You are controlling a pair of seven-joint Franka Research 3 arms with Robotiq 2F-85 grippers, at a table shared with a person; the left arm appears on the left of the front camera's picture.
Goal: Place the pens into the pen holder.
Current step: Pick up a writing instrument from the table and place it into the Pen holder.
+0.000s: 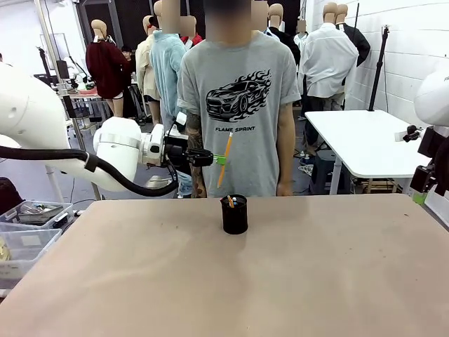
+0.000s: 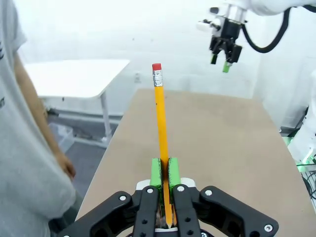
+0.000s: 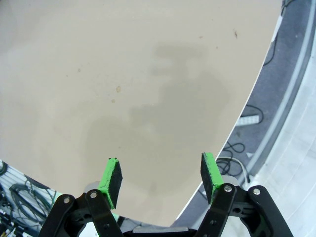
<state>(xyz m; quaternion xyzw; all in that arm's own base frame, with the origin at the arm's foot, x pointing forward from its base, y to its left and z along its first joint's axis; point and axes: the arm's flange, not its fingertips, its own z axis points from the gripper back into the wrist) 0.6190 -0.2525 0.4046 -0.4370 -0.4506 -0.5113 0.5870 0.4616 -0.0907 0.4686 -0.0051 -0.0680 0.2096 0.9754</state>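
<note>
My left gripper (image 1: 216, 159) is shut on a long yellow-orange pencil (image 1: 224, 160). It holds the pencil tilted in the air, above and a little behind the black pen holder (image 1: 234, 214). The holder stands upright at mid-table, and a small orange tip shows in its mouth. In the left wrist view the pencil (image 2: 160, 118) rises from between the green pads (image 2: 156, 172), red eraser end up. My right gripper (image 3: 160, 175) is open and holds nothing, hovering over the table's right edge (image 3: 232, 123). It also appears at the right border (image 1: 419, 196).
A person in a grey T-shirt (image 1: 238, 105) stands at the far edge, right behind the pencil. Clear plastic bins (image 1: 28, 225) sit off the table's left side. A white table (image 1: 365, 140) stands at the back right. The tan tabletop (image 1: 280, 281) is bare around the holder.
</note>
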